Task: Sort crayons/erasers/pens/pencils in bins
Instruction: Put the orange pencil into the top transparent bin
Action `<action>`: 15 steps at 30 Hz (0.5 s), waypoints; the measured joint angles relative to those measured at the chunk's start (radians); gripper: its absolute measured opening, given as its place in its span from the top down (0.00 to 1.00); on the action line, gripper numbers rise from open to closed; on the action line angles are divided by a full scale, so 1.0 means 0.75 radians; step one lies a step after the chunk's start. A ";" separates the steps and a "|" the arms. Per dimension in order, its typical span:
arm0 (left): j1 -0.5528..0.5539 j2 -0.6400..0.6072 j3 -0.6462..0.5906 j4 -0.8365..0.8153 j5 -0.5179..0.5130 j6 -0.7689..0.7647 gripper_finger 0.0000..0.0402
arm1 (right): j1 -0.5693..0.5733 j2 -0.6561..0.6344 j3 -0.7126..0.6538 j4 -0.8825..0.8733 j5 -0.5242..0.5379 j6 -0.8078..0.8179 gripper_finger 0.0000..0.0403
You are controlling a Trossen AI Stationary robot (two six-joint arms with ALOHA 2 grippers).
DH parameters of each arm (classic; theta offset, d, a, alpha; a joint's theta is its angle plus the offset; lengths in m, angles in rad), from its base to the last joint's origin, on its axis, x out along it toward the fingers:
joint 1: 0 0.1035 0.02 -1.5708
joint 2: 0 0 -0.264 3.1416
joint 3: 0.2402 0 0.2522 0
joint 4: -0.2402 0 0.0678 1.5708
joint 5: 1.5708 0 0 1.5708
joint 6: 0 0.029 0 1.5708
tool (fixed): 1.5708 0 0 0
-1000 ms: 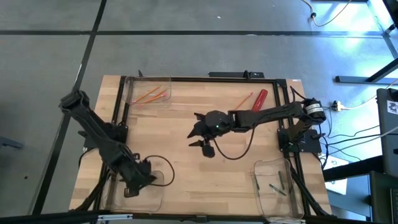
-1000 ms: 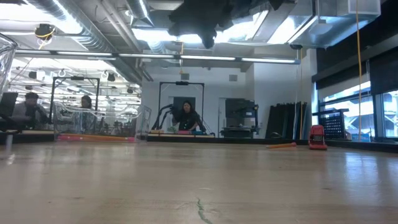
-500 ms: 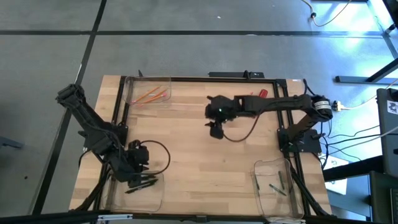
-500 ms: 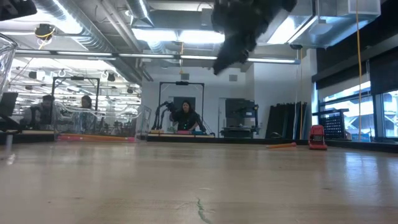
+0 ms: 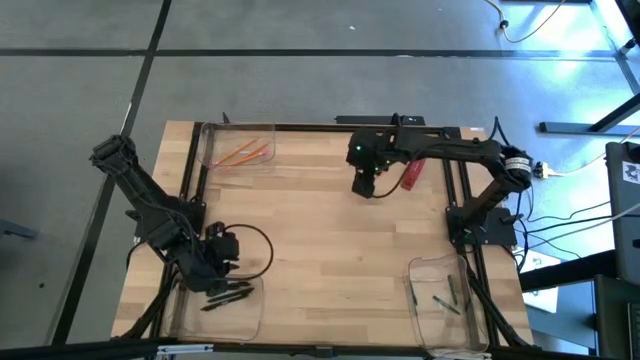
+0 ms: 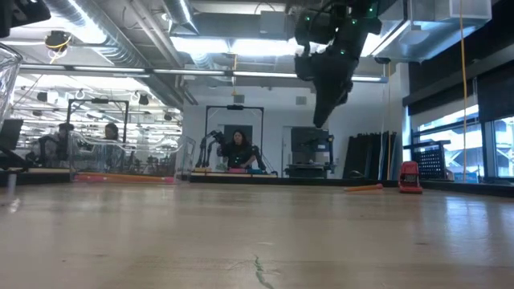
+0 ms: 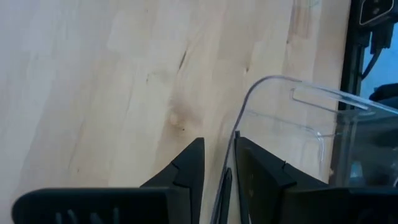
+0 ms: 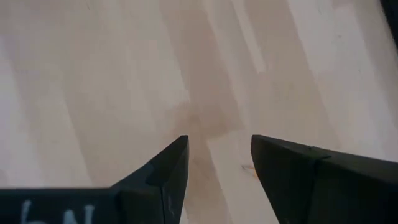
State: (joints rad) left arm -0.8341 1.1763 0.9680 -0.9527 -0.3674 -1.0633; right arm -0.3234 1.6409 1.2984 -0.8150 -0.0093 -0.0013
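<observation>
My right gripper (image 5: 365,187) hangs open and empty above the far middle of the table, fingers pointing down (image 6: 324,96), just left of the red stapler (image 5: 412,176). An orange pencil (image 6: 363,188) lies on the table beside that stapler (image 6: 409,178); in the high view the arm hides it. My left gripper (image 5: 222,250) is slightly open and empty over the far rim (image 7: 273,84) of the near-left bin (image 5: 225,318). Several black pens (image 5: 227,293) lie on that bin's floor. Orange pencils (image 5: 246,155) lie in the far-left bin (image 5: 238,132).
A third clear bin (image 5: 445,275) stands at the near right with a few small sticks (image 5: 447,303) in it. A dark frame (image 5: 300,128) runs along the table's far and side edges. Bare wood (image 5: 320,250) lies between the bins.
My right gripper has gone from the table's middle toward the far edge and right, up to the red stapler, and its fingers now point down. My left gripper has drawn up and back out of the near-left bin, where the black pens now lie in view.
</observation>
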 joint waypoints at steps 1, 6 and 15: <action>0.000 0.000 0.000 0.001 -0.007 0.000 0.79 | -0.009 0.000 0.000 -0.007 0.001 -0.012 0.56; 0.000 0.000 0.000 0.002 -0.019 -0.001 0.79 | -0.039 0.038 0.000 -0.038 -0.001 -0.050 0.56; 0.000 0.000 0.000 0.004 -0.020 -0.001 0.79 | -0.063 0.182 -0.002 -0.044 0.010 -0.038 0.56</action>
State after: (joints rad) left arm -0.8343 1.1767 0.9680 -0.9501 -0.3824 -1.0641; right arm -0.3706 1.7777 1.2972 -0.8476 -0.0020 -0.0298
